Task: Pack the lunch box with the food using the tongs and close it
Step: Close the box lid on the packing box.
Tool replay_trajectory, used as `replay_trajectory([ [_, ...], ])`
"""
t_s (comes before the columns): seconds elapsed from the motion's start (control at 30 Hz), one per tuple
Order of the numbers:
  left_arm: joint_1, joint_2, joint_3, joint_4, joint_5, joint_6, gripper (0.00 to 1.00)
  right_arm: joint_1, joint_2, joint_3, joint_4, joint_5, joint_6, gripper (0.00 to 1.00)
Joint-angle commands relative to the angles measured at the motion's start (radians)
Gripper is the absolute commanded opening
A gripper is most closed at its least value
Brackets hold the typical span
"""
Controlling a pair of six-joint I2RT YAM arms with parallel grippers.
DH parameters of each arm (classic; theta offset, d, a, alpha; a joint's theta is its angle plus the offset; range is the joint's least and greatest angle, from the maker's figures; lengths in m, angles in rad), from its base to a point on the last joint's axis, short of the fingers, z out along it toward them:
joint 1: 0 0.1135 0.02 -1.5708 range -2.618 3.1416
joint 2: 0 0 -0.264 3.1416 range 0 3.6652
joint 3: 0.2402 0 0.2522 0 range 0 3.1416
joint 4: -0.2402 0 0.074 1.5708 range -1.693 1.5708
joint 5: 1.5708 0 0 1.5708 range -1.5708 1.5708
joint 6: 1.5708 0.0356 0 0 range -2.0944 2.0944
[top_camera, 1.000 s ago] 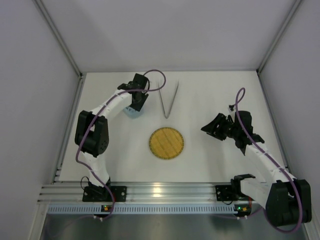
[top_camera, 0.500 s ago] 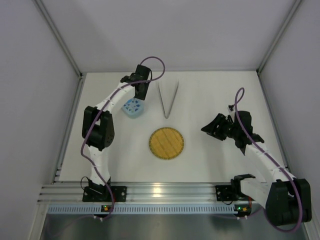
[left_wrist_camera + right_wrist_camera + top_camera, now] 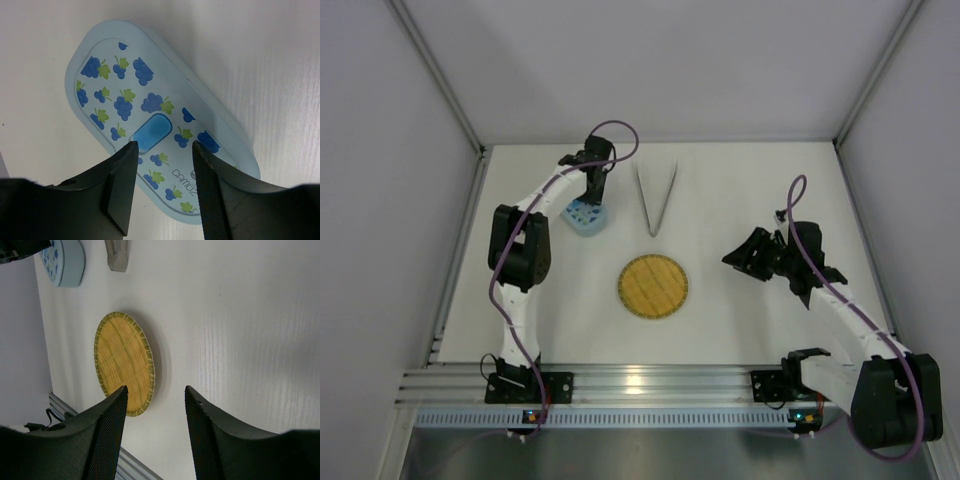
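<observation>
A white table (image 3: pixel 740 180) sat boxed in by pale grey walls (image 3: pixel 670 70). A second before, the left gripper (image 3: pixel 597 180) had hung directly over the lunch box (image 3: pixel 586 217) and hidden much of it. Since then it had drawn back toward 12 o'clock, and most of the box showed at the gripper's 6 o'clock. The right gripper (image 3: pixel 745 258) had not shifted.

The lunch box stood at 10 o'clock from the yellow woven plate (image 3: pixel 653 287). Its light-blue lid (image 3: pixel 125 90), printed with blue grapes and green leaves, was seated on top, so the inside could not be seen. From the wrist, the left gripper (image 3: pixel 164 145) had its jaws apart above the lid's darker blue centre tab, and nothing was between them.

The tongs (image 3: pixel 653 226) lay flat on the table at 12 o'clock from the plate and just beside the box at its 3 o'clock. Their joined end pointed toward the plate, and their two arms spread away from it. The right gripper (image 3: pixel 155 390) hovered at 3 o'clock from the plate, well apart from it, with its jaws apart and holding nothing. Its own camera looked across at the plate (image 3: pixel 122 365), with the tongs (image 3: pixel 117 255) and box beyond.
</observation>
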State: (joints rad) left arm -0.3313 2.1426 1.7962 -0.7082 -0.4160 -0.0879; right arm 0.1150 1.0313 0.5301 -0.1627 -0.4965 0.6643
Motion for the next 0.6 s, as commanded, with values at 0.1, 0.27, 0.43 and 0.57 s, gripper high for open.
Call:
replay_trajectory([
  [0.1, 0.005, 0.008, -0.005, -0.027, -0.007, -0.016, 0.53, 0.015, 0.003, -0.002, 0.035, -0.002, -0.019, 0.49],
  [0.27, 0.006, -0.023, 0.026, -0.017, -0.004, -0.030, 0.53, 0.015, 0.001, -0.001, 0.035, -0.004, -0.020, 0.49],
  [0.43, 0.018, -0.040, 0.045, 0.007, 0.013, -0.047, 0.54, 0.014, 0.009, 0.008, 0.032, -0.002, -0.025, 0.49],
  [0.57, 0.031, -0.021, 0.051, 0.001, 0.010, -0.055, 0.54, 0.015, 0.016, 0.010, 0.037, -0.004, -0.025, 0.49],
])
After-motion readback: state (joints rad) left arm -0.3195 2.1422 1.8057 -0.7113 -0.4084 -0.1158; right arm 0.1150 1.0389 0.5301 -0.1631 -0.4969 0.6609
